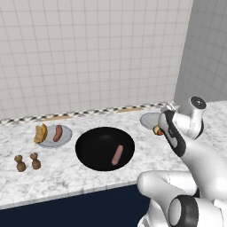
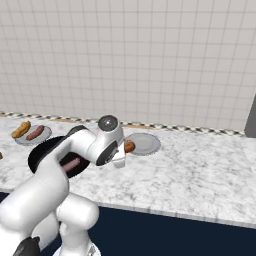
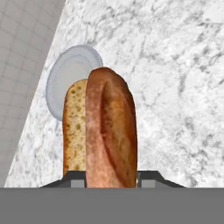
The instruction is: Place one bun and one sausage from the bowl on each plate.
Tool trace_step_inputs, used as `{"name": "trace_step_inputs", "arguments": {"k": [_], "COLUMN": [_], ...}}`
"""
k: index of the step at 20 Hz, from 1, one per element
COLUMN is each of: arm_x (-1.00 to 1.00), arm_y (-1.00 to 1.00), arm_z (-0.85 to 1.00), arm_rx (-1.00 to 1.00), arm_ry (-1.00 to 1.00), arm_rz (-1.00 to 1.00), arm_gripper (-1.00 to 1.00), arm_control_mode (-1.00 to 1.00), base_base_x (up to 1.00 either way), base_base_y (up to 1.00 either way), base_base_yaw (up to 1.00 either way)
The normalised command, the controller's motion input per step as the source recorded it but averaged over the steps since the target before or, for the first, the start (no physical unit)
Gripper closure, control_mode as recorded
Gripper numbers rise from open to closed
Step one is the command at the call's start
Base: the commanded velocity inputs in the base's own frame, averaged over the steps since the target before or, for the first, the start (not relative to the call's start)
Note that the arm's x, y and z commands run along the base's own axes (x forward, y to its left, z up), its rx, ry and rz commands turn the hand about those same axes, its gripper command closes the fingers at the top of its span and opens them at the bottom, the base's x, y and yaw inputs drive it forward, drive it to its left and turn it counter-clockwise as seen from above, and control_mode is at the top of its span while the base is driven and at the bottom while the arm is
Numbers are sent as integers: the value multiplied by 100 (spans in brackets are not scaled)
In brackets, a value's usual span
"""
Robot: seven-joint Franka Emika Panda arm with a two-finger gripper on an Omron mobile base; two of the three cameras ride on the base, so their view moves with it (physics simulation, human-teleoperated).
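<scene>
A pale tiled wall [image 1: 88,53] backs a marble counter [image 2: 200,170] over dark-blue cabinets [image 1: 66,213].

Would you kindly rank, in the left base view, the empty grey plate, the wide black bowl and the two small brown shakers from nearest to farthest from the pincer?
1. Empty round grey plate: right beside the pincer, at the counter's right.
2. Wide black bowl: middle of the counter, one sausage in it.
3. Two small brown shakers: far left, near the front edge.
</scene>
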Motion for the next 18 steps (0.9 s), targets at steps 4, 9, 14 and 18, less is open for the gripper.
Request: {"name": "trace_step_inputs", "arguments": {"k": [4, 9, 14, 18], "arm_x": [4, 67, 77, 58], "arm_y": [-6, 0, 0, 0], "arm_z": [3, -11, -5, 0], "arm_rx": [3, -1, -3, -4], "arm_ry": [4, 8, 9, 7], "arm_rz": [-1, -1, -2, -3], "arm_gripper": [100, 100, 100, 100], "arm_control_mode": [-100, -100, -100, -100], "base_base_x": [0, 0, 0, 0], "base_base_y": [0, 0, 0, 0], "base_base_yaw": [0, 0, 0, 0]}}
